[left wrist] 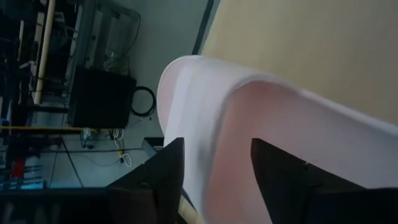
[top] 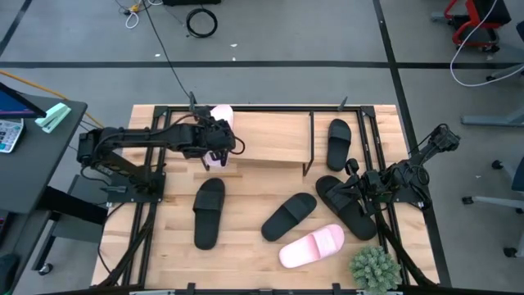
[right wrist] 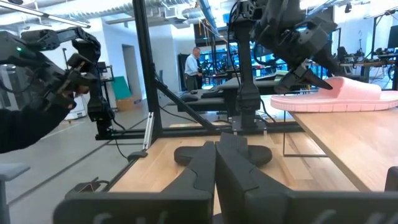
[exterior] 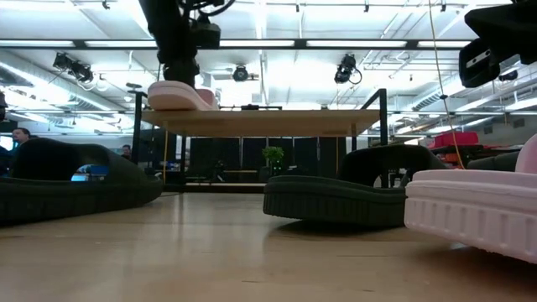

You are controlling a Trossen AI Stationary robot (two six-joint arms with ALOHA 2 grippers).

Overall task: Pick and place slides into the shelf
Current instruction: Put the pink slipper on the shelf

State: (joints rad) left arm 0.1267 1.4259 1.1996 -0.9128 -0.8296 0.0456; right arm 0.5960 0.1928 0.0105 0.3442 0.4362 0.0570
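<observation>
Slides lie in three places. One pale pink slide (top: pixel 219 123) sits on the plank top of the shelf (top: pixel 274 139), at its left end, with its toe past the shelf's far edge; from table height it shows as a thick, smooth sole with one wide rounded strap. The left gripper (top: pixel 216 152) hangs right at this slide's near end, fingers (left wrist: pixel 163 180) part open on either side of the strap and not clamping it. One black slide (top: pixel 338 143) rests on the table just past the shelf's right end. On the surface (top: pixel 246 246) below lie the rest: a black slide (top: pixel 208 212) near the left side, another black one (top: pixel 289 215) angled in the middle, a third black one (top: pixel 347 206) toward the right edge, and the second pink slide (top: pixel 312 246) close to the front edge. All are matte rubber with open toes.

The right gripper (right wrist: pixel 216 163) waits by the right edge with its fingers pressed together, holding nothing. A green spiky plant (top: pixel 376 269) stands at the front right corner.

The middle of the shelf top is bare wood.
</observation>
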